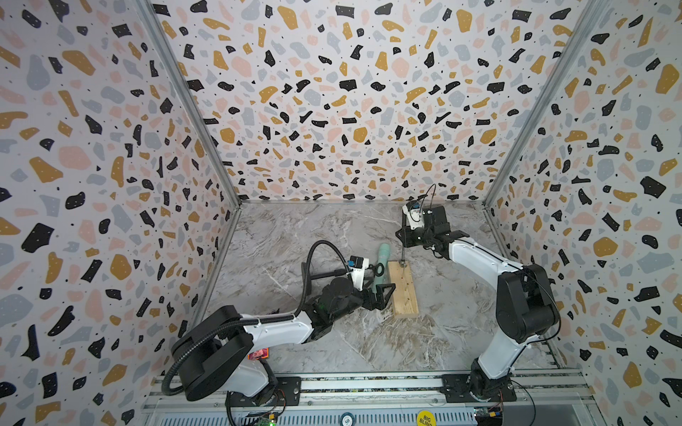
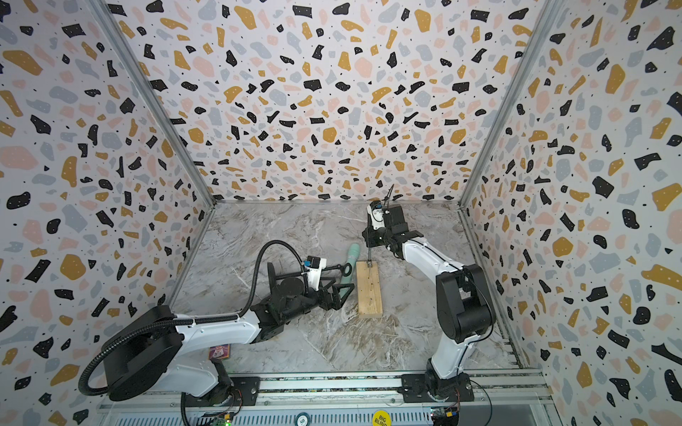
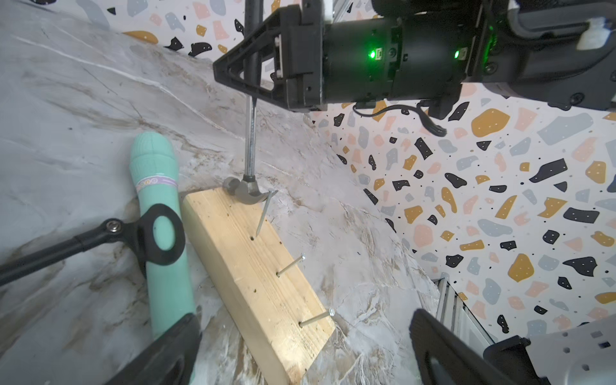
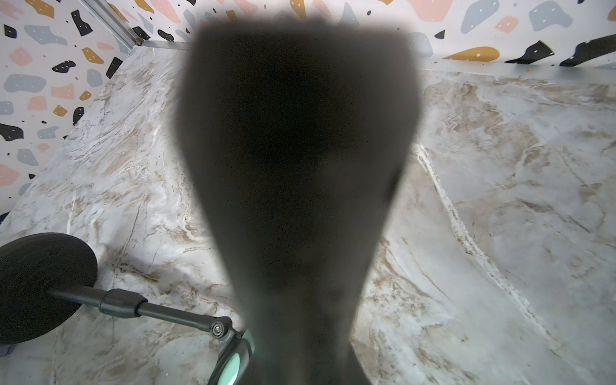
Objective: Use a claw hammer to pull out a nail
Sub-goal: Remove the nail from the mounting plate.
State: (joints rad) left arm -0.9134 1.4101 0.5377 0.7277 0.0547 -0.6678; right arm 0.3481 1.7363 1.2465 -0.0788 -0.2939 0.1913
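The right gripper (image 3: pixel 251 76) was clamped narrow on the hammer (image 3: pixel 250 143), high on its black handle, likely for leverage. The tool stood nearly upright with its head resting on the far end of the wooden block (image 3: pixel 240 266). The left gripper (image 1: pixel 382 295) stood spread wide and empty just beside the block, probably placed to steady it. Only the left wrist view showed the nail (image 3: pixel 265 213) caught in the hammer's fork, tilted, its tip seemingly just clear of its hole (two other nails (image 3: pixel 290 265) stood in the wood). In both top views the hammer was only a thin shaft over the block's far end. The right wrist view was mostly blocked by a dark blur, showing little but table (image 4: pixel 500 200) and a black rod (image 4: pixel 166 311).
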